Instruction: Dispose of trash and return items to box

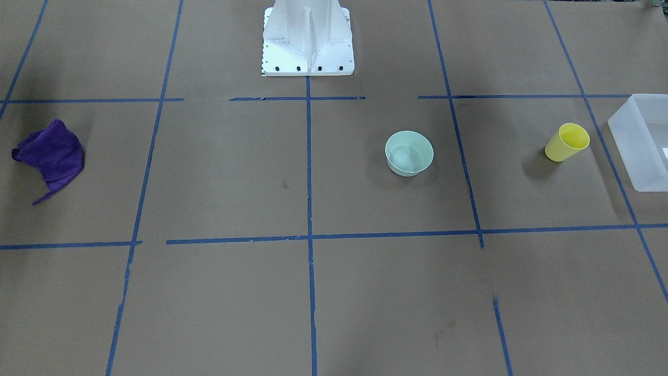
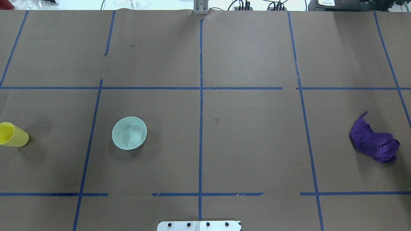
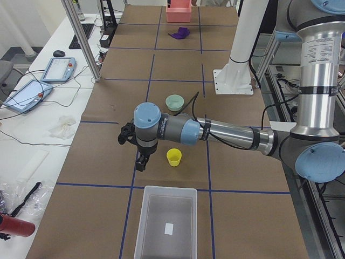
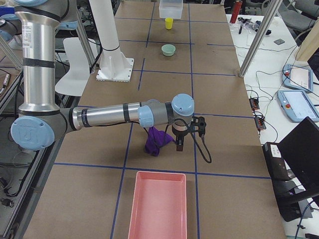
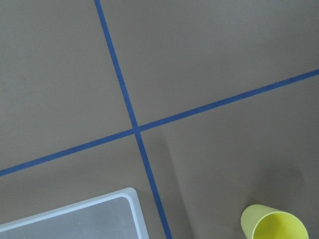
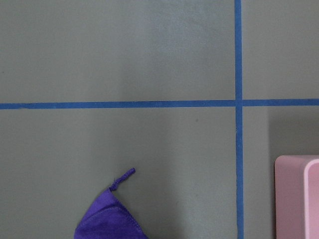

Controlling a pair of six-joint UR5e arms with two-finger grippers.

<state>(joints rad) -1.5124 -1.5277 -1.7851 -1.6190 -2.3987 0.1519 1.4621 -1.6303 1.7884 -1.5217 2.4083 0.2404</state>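
The yellow cup (image 1: 567, 142) stands upright on the brown table, next to the frosted white box (image 1: 644, 141). The mint-green bowl (image 1: 409, 153) sits upright nearer the table's middle. In the exterior left view my left gripper (image 3: 141, 162) hangs above the table just beside the cup (image 3: 173, 157), short of the box (image 3: 141, 221); I cannot tell whether it is open or shut. In the exterior right view my right gripper (image 4: 179, 144) hangs beside the purple cloth (image 4: 157, 142); I cannot tell its state either. The left wrist view shows the cup (image 5: 273, 224) and a box corner (image 5: 75, 221).
The purple cloth (image 1: 50, 154) lies crumpled at the table's far end from the box. A pink bin (image 4: 157, 209) stands beyond it, its corner in the right wrist view (image 6: 298, 194). The white pedestal (image 1: 308, 36) stands at the robot's side. Blue tape lines cross the table.
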